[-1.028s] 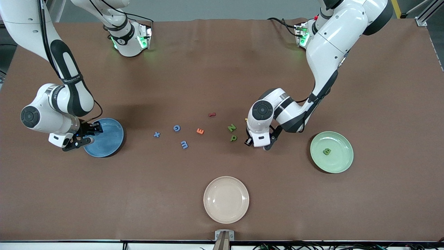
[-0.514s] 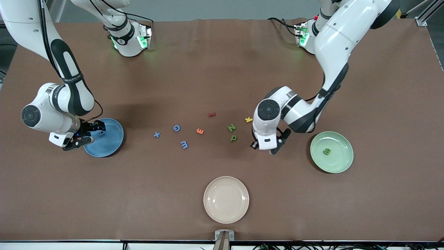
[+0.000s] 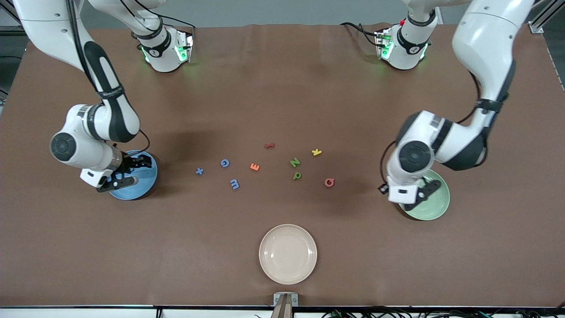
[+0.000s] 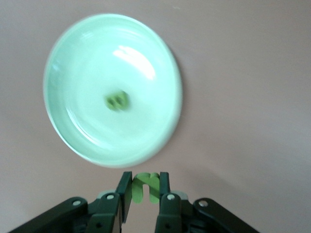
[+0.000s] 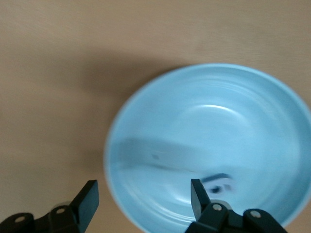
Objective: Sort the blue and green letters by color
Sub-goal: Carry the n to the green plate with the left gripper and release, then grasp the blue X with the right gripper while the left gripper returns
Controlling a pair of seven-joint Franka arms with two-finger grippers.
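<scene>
Green u [image 4: 146,187] sits pinched in the left gripper [image 4: 146,191] over the green plate's [image 3: 437,207] rim; release comes next. Right gripper [image 5: 143,199] hangs open over the blue plate [image 3: 145,183], a blue piece [image 5: 217,182] lying inside.

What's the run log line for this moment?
left end effector: shut on green letter, by green plate | right end effector: open over blue plate

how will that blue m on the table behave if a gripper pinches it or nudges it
The blue m looks tiny and flat, so it is probably very light and likely to slide rather than roll. Lying flush on the brown table, it may be awkward to pinch. The green letter held edge-on in the left gripper keeps its shape, suggesting reasonable stiffness.
</scene>
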